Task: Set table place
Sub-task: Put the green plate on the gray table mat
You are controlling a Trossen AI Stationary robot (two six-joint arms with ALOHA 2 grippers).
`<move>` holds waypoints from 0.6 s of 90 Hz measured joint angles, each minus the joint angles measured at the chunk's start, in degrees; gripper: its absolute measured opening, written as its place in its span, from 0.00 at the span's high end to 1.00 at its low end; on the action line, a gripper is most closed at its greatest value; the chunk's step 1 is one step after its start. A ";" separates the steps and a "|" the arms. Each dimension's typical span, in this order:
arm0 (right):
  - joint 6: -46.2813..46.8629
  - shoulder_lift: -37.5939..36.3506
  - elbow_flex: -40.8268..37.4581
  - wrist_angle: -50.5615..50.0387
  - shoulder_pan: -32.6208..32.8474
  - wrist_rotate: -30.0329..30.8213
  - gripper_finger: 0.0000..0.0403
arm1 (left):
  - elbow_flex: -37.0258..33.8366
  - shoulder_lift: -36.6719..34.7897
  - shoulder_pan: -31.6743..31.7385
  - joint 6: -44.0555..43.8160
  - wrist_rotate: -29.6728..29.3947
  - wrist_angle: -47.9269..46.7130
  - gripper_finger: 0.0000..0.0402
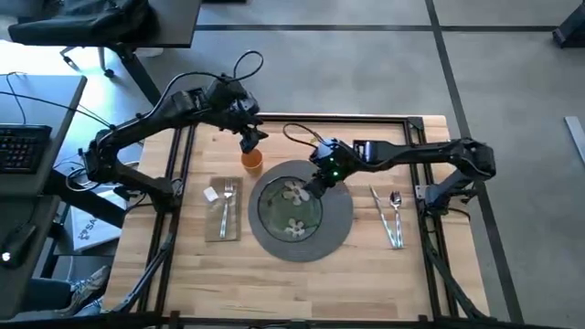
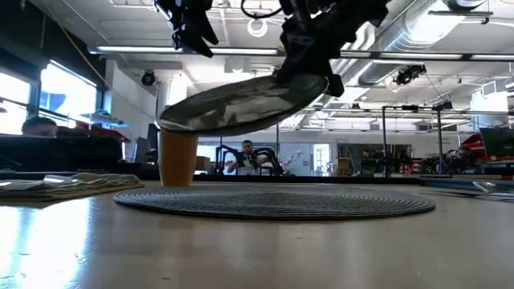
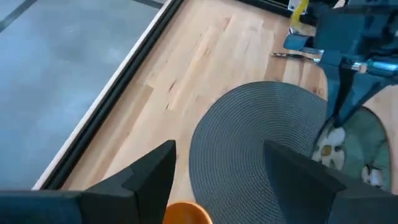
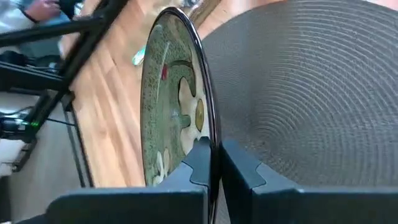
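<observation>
- You have one bench (image 1: pixel 366 274): a light wood butcher-block top in a black metal frame.
- One round dark-grey woven placemat (image 1: pixel 336 228) lies flat near the bench's middle; the low view shows it (image 2: pixel 273 201) flat on the wood.
- One green plate with white flowers (image 1: pixel 291 208) sits above the placemat, not on it. In the low view the plate (image 2: pixel 241 104) is tilted, clear of the mat, its lower edge toward the cup side.
- Right tool (image 1: pixel 315 183): clamped on the plate's rim. In the right wrist view you see its two dark fingers (image 4: pixel 200 163) pinching the plate's edge (image 4: pixel 180 93), one on each face.
- One small orange cup (image 1: pixel 251 162) stands upright on the bench just beside the placemat's far-left edge; the low view shows it (image 2: pixel 177 157) behind the mat.
- Left tool (image 1: pixel 249 142): hangs directly above the cup, fingers spread apart. In the left wrist view the cup's rim (image 3: pixel 183 213) shows between the two fingers (image 3: pixel 152 177), untouched.
- One beige napkin (image 1: pixel 224 208) lies left of the placemat, with one silver fork (image 1: pixel 227 203) on it.
- Right of the placemat you count two pieces of silver cutlery side by side: one knife (image 1: pixel 382 215) and one spoon (image 1: pixel 396 212).
</observation>
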 joint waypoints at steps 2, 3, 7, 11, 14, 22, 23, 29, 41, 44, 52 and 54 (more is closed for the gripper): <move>-0.34 0.25 0.26 -1.17 0.00 0.60 1.00 | 0.00 0.00 0.00 0.00 0.01 -0.08 0.45; -0.42 0.35 0.39 -1.79 0.00 0.93 1.00 | 0.00 0.00 -0.01 0.00 0.02 -0.10 0.45; -0.68 0.61 0.72 -4.31 0.03 2.56 1.00 | 0.00 0.00 -0.02 0.01 0.02 -0.09 0.45; -1.49 0.67 0.79 -6.38 0.03 3.96 1.00 | 0.00 0.00 -0.02 0.00 0.04 -0.12 0.45; -1.78 0.68 0.79 -7.73 -0.10 5.00 1.00 | 0.00 0.00 -0.02 0.02 0.04 -0.12 0.45; -1.94 0.62 0.81 -8.65 -0.64 5.63 1.00 | 0.00 0.00 -0.02 0.53 0.02 -0.15 0.45; -1.94 0.61 0.81 -8.67 -0.69 5.63 1.00 | 0.00 0.00 -0.02 0.54 0.02 -0.15 0.45; -2.11 0.57 0.81 -8.10 -1.02 5.63 1.00 | 0.00 0.00 -0.02 0.50 0.04 -0.13 0.45; -1.79 0.58 0.81 -5.56 -1.42 4.60 1.00 | 0.00 0.00 -0.02 0.50 0.04 -0.40 0.45; -1.73 0.61 0.81 -5.00 -1.42 4.06 1.00 | 0.00 0.00 -0.08 0.50 0.04 -0.57 0.45; -1.60 0.66 0.81 -4.07 -1.38 2.61 1.00 | 0.00 0.00 -0.31 0.51 0.03 -0.76 0.45; -1.55 0.66 0.81 -4.03 -1.38 2.36 1.00 | 0.00 0.02 -0.35 0.53 0.03 -0.86 0.45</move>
